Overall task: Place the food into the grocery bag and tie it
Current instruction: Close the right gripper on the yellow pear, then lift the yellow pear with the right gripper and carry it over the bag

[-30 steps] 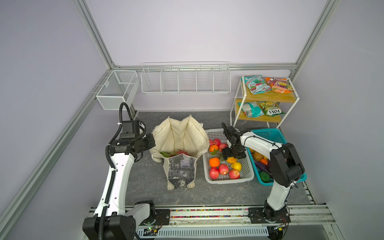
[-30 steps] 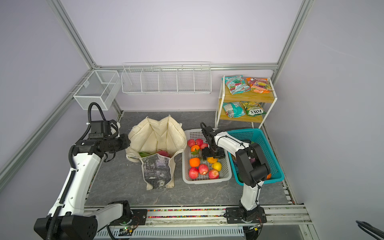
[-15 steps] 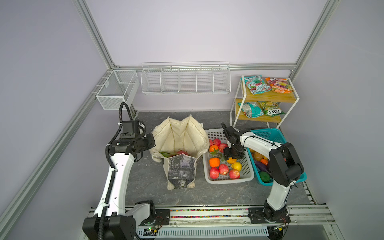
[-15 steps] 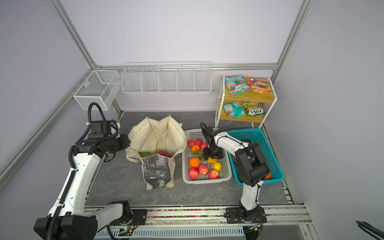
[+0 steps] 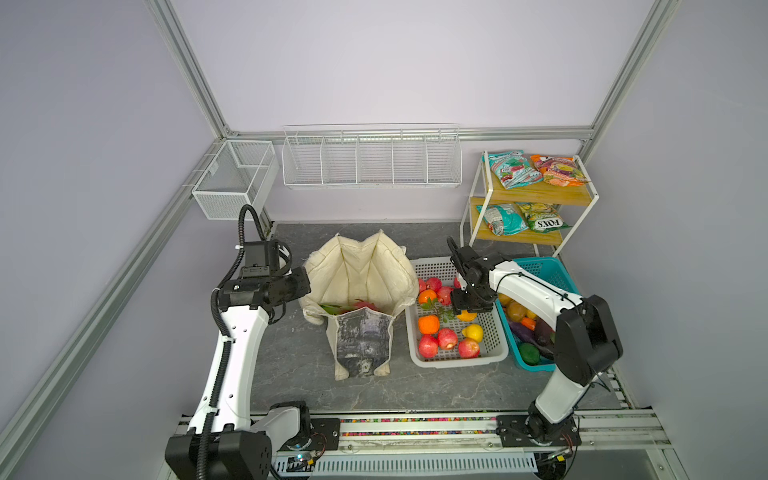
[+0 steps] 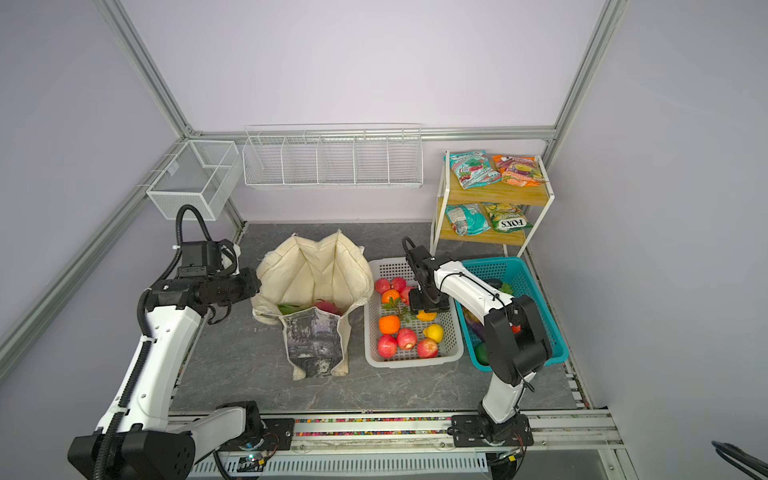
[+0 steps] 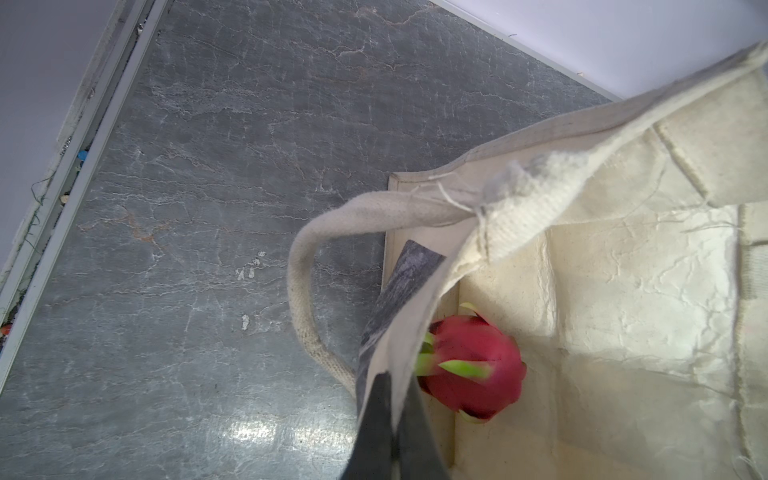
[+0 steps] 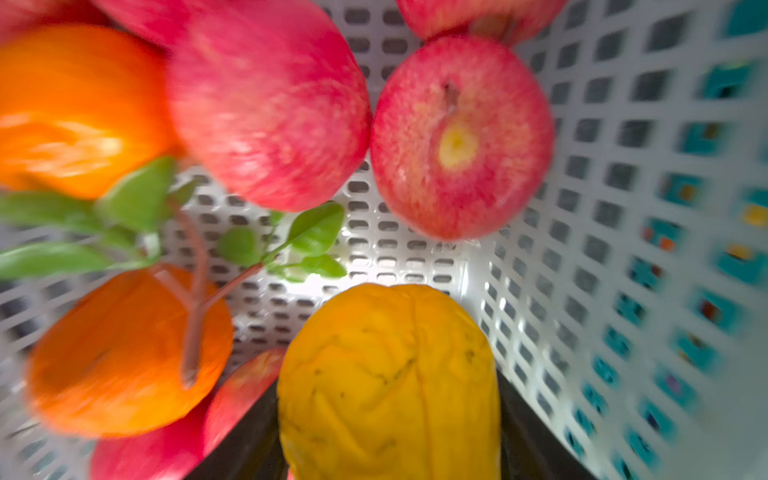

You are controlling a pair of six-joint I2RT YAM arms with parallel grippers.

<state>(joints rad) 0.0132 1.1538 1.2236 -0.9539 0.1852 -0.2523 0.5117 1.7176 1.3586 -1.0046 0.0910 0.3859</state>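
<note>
The cream grocery bag (image 5: pixel 361 270) (image 6: pixel 316 270) stands open at mid table, with a pink dragon fruit (image 7: pixel 473 365) (image 5: pixel 365 305) inside it. My left gripper (image 5: pixel 308 289) (image 7: pixel 390 432) is shut on the bag's left rim and holds the cloth up. A bag handle (image 7: pixel 303 291) loops down beside it. My right gripper (image 5: pixel 467 309) (image 8: pixel 388 436) reaches down into the white perforated basket (image 5: pixel 494 351). It is shut on a yellow fruit (image 8: pixel 388 374) (image 6: pixel 427 316), with a dark finger (image 8: pixel 249 440) against each side. Apples and oranges lie around it.
A teal basket (image 5: pixel 552 270) with more produce stands right of the white one. A wooden shelf rack (image 5: pixel 536 193) at the back right holds snack packets (image 5: pixel 513 168). White wire baskets (image 5: pixel 370 158) hang on the back wall and at the left corner (image 5: pixel 232 178).
The right gripper's jaws have closed in onto the yellow fruit in the white basket. The left arm and the bag have not moved.
</note>
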